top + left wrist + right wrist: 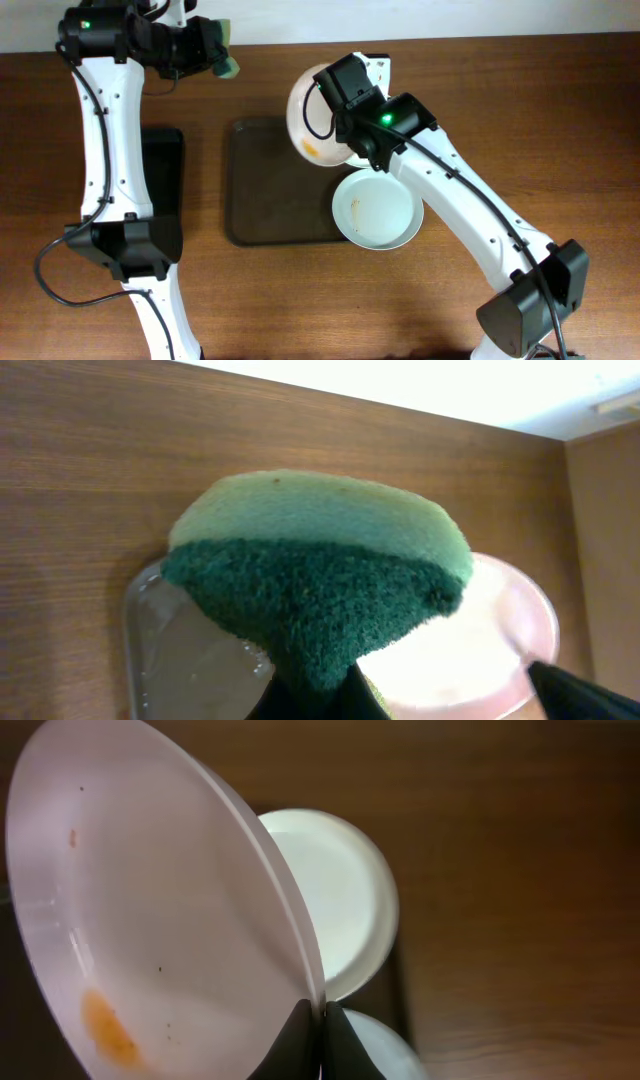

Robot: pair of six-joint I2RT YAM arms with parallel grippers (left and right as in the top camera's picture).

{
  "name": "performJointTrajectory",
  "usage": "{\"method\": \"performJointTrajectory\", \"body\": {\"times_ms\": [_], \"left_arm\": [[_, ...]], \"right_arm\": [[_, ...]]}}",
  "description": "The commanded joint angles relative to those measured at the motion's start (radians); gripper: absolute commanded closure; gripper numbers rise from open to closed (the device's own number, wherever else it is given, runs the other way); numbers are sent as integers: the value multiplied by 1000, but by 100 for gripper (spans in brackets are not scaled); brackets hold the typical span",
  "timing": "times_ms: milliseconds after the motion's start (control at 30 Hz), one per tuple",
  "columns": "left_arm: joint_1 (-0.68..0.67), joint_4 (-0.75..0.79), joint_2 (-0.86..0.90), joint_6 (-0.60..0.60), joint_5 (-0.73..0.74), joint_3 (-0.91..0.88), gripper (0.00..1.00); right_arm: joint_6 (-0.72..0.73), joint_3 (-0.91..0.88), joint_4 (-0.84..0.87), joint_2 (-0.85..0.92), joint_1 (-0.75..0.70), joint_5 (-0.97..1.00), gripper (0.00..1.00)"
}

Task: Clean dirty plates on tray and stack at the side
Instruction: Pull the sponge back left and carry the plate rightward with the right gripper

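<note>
My right gripper (322,1020) is shut on the rim of a white plate (150,920) and holds it tilted on edge above the dark brown tray (270,190); the plate has an orange smear and dark specks. Overhead it shows at the tray's far right (308,120). A second white plate (378,208) with faint brown marks lies on the tray's right edge. The right wrist view shows two plates below the held one (340,900) (385,1055). My left gripper (320,695) is shut on a green sponge (320,570), held high at the back left (225,60).
A smaller glossy black tray (165,165) lies left of the brown tray, partly under my left arm. The wooden table (520,120) reaches to the right and front. A pale wall runs along the far edge.
</note>
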Motion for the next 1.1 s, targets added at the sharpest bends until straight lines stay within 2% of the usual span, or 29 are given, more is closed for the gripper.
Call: {"method": "performJointTrajectory", "body": {"times_ms": [0,233,400,700,800,933,1067], "left_arm": [[-17,-1,22,17,-33,16,99],[-35,0,43,17,-46,14,99],[-36,0,43,17,-57,14,99],[-36,-1,43,17,-56,14,99],[-36,0,44,17,-57,14,99],[-36,-1,44,17,-56,14,99],[-51,-1,44,17,-76,14,99]], "right_arm": [[-29,18,-10,-32,72,260,96],[-27,-56,-7,-15,253,612,96],[48,-185,13,4,340,844,96],[63,-217,41,3,358,877,96],[64,-211,42,-16,347,787,96],[93,-211,28,-112,249,474,96],[93,-211,-27,-240,13,96,96]]}}
